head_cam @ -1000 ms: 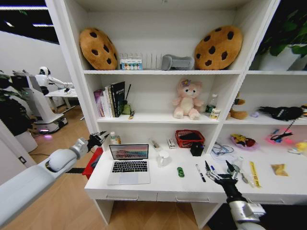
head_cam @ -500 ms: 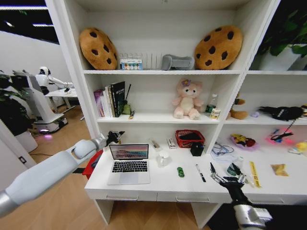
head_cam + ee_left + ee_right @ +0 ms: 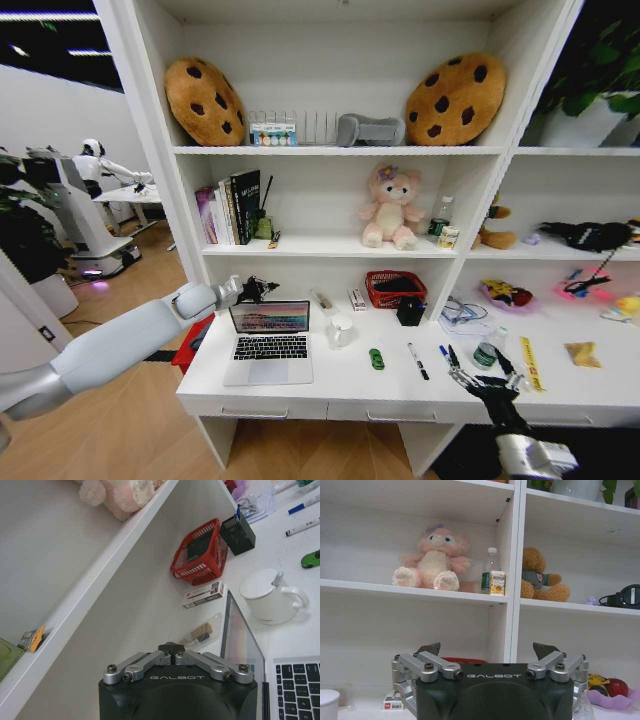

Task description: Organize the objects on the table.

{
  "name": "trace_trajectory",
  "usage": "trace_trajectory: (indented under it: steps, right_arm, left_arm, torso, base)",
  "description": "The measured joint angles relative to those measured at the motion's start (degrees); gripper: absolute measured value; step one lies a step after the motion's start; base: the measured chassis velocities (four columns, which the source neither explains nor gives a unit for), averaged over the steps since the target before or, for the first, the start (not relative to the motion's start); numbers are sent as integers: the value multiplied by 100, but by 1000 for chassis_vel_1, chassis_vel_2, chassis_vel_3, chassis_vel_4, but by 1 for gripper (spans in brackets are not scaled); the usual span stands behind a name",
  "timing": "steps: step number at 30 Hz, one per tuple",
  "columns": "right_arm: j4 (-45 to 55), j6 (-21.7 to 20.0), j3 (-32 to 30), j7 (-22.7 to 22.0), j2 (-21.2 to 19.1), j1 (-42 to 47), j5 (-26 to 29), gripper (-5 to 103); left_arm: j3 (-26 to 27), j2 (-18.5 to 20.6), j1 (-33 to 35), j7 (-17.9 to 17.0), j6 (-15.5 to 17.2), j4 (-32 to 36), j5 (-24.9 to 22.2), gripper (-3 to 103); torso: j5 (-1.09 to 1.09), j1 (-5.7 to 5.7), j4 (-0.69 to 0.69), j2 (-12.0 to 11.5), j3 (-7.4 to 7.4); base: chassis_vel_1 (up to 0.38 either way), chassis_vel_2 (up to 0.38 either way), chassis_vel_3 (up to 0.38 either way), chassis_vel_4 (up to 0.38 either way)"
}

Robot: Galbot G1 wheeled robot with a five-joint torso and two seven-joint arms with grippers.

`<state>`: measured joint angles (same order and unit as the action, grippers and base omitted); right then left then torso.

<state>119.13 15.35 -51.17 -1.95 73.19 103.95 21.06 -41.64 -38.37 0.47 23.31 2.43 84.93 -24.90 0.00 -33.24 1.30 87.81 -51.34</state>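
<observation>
**One laptop, one green toy car, two pens and one jar sitting on the counter**

The left gripper (image 3: 262, 290) is hovering just above the top edge of the open silver laptop (image 3: 268, 343), which is standing at the left end of the white counter (image 3: 340, 385). In the left wrist view its fingers are drawn together, clenched on nothing. The right gripper (image 3: 484, 372) is reaching in low over the counter's front right part, with its fingers spread wide apart, released and empty.

Beside the laptop one white lidded mug (image 3: 341, 331) is standing, and just right of it one small green toy car (image 3: 376, 358) is lying. Two pens are lying farther right: a dark one (image 3: 417, 361) and a blue-capped one (image 3: 443, 352), near each other but apart. One clear green-labelled jar (image 3: 485, 353) is standing just beside the right gripper. One red basket (image 3: 394, 288) is sitting at the back of the counter, with one black box (image 3: 410, 311) beside it.
</observation>
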Motion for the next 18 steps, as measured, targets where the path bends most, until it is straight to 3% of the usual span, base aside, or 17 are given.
trace_trajectory:
  steps: [4,6,10,18]
  right_arm:
    - [-49,17,-35,1,-19,-9,51,100]
    - [-83,35,-56,4,-38,-11,71,100]
    - [-98,43,-67,5,-29,-21,80,100]
    - [-98,61,-85,5,-6,-16,80,100]
  left_arm:
    - [-99,-48,-229,353,-237,-265,147,0]
    - [-173,-47,-428,760,-488,-422,463,0]
    - [-211,-48,-537,1113,-684,-537,744,0]
    - [-214,-62,-545,1502,-871,-592,969,0]
  torso:
    - [0,0,0,0,0]
    - [0,0,0,0,0]
    - [0,0,0,0,0]
    - [0,0,0,0,0]
  base:
    - [0,0,0,0]
    - [0,0,0,0]
    - [0,0,0,0]
    - [0,0,0,0]
